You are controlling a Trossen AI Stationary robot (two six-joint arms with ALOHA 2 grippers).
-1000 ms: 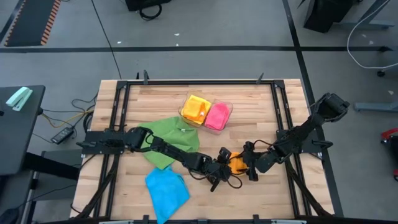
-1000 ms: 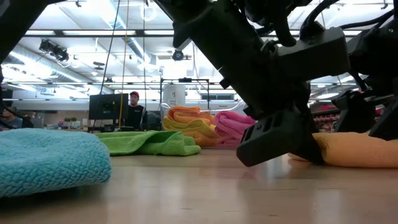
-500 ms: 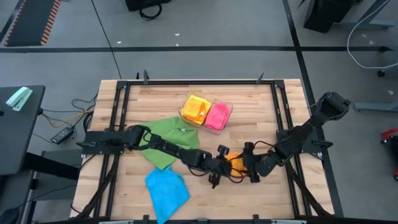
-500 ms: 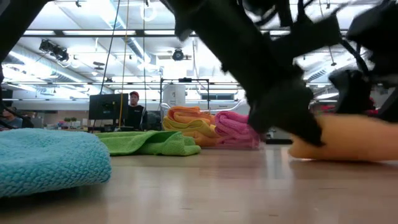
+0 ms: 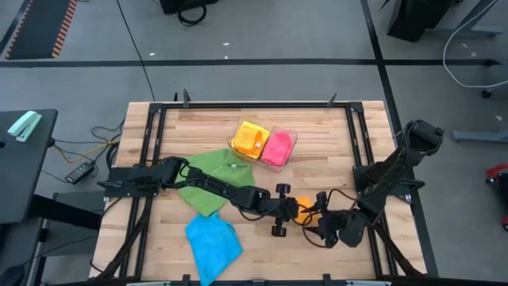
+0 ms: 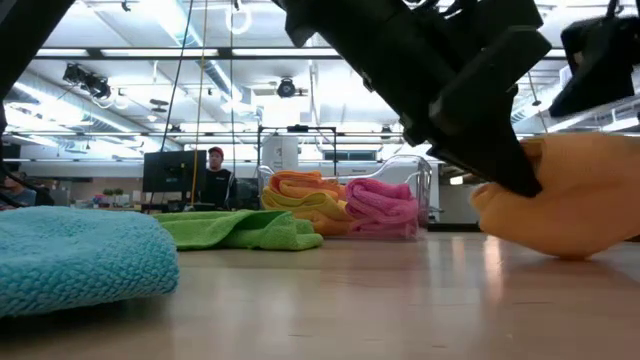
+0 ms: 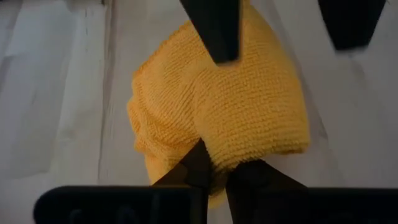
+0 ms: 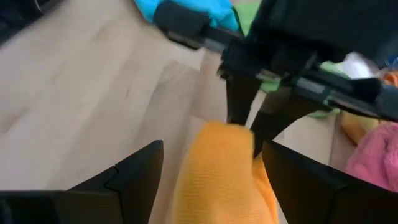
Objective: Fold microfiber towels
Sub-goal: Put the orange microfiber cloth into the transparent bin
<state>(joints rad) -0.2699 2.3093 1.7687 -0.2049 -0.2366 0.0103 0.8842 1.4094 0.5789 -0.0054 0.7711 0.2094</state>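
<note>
An orange microfiber towel (image 5: 304, 207), bunched into a lump, hangs a little above the table's near right part, and my left gripper (image 5: 292, 208) is shut on it. In the low view the towel (image 6: 575, 205) is clear of the wood. My right gripper (image 5: 314, 230) stands open just near-right of it. In the right wrist view its fingers (image 8: 140, 171) stand wide on either side of the towel (image 8: 214, 177) without touching it. A green towel (image 5: 214, 179) and a blue towel (image 5: 213, 242) lie on the table at the left. My left gripper pinches a bunched edge of the orange towel (image 7: 225, 155) between its two fingers. The fingers (image 6: 490, 135) come slanting down from the table's left. The towel hangs as a rounded lump below them, lifted clear of the table.
A clear tray (image 5: 290, 139) at the far middle holds folded yellow-orange and pink towels (image 5: 276, 148). A black metal frame (image 5: 238, 104) runs round the table's edges. Bare wood (image 5: 333, 151) lies between the tray and the right arm. A person (image 6: 213, 178) stands in the room beyond.
My left gripper has risen and rolled with the orange towel, which has come up off the table and now hangs clear. My right gripper has stayed at the towel and has risen.
</note>
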